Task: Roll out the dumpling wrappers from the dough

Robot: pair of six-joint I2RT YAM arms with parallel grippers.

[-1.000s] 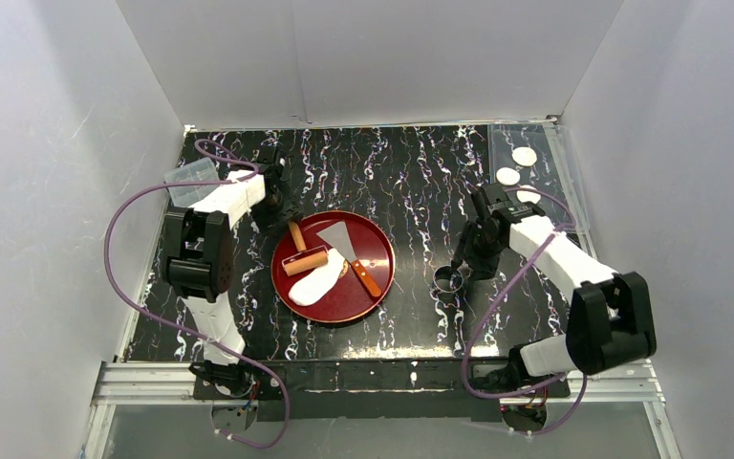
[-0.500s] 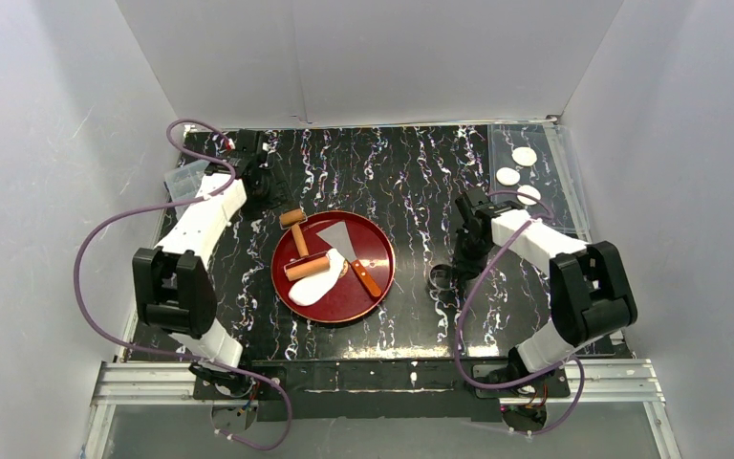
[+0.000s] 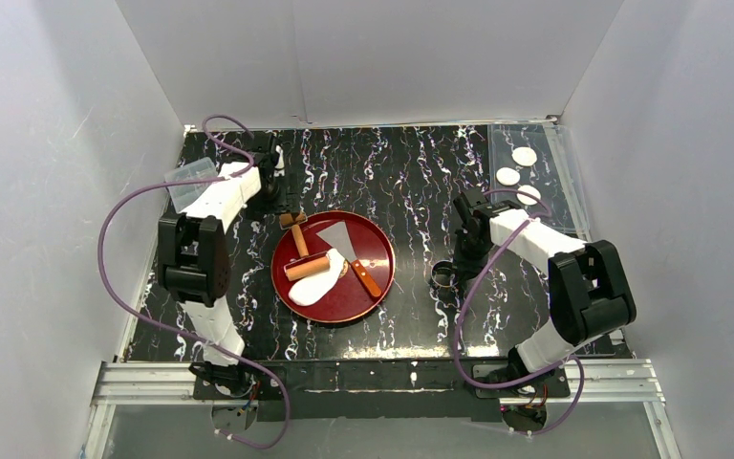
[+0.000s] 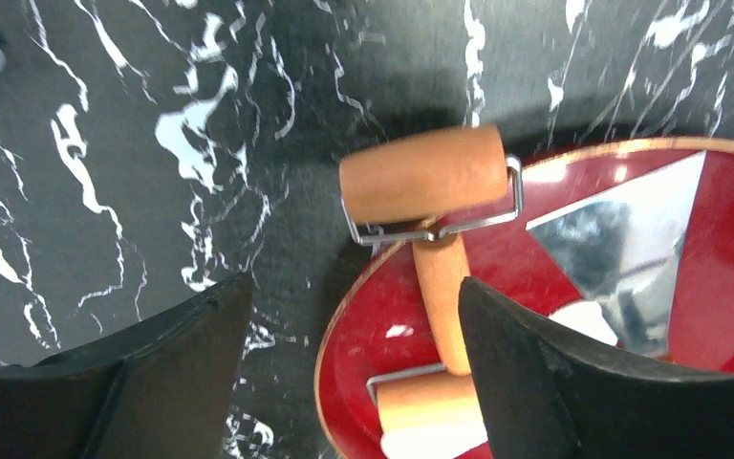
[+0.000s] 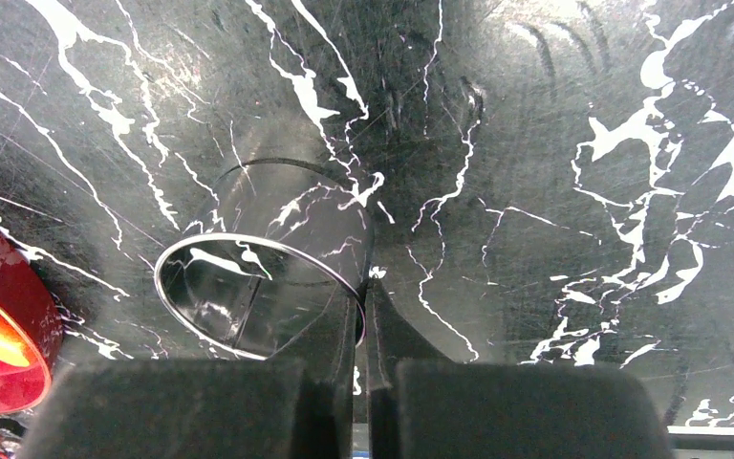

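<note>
A white dough [image 3: 317,284] lies in the red tray [image 3: 375,251] under the big end of a wooden roller [image 3: 306,265]. The roller's small end [image 4: 423,174] rests over the tray's rim. My left gripper [image 4: 354,285] hangs open above the roller's handle [image 4: 442,287], touching nothing; in the top view this left gripper [image 3: 280,202] is at the tray's far left. My right gripper [image 5: 363,289] is shut on the wall of the metal ring [image 5: 248,287], one finger inside and one outside. The ring [image 3: 441,278] stands right of the tray. Three round wrappers [image 3: 507,176] lie at the back right.
A metal scraper [image 3: 336,235] with an orange handle lies in the tray beside the roller. A clear plastic container [image 3: 191,182] sits at the back left. The wrappers rest on a clear sheet [image 3: 545,143] by the right wall. White walls close in three sides.
My right gripper has closed on the ring's wall. The left jaws have spread wider, and the left arm has shifted while staying by the roller's small end.
</note>
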